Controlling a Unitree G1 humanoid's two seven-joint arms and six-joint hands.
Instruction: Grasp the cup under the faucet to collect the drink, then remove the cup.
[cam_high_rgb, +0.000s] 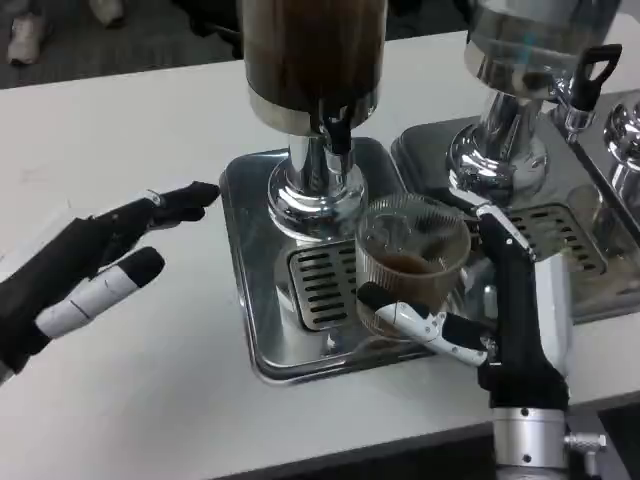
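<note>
A clear ribbed cup (412, 262) with a little brown drink in its bottom is held up above the drip tray (322, 285), in front of and slightly right of the black faucet (337, 132) of the dark-drink dispenser (312, 60). My right hand (490, 310) holds the cup, fingers wrapped around its front and right side. My left hand (95, 265) hovers over the white table to the left of the tray, fingers spread and holding nothing.
A second chrome dispenser (520, 60) with a black tap handle (590, 75) stands at the right on its own drip tray (560, 235). The steel base tray (245, 260) has a raised rim. The table's front edge runs close below my right wrist.
</note>
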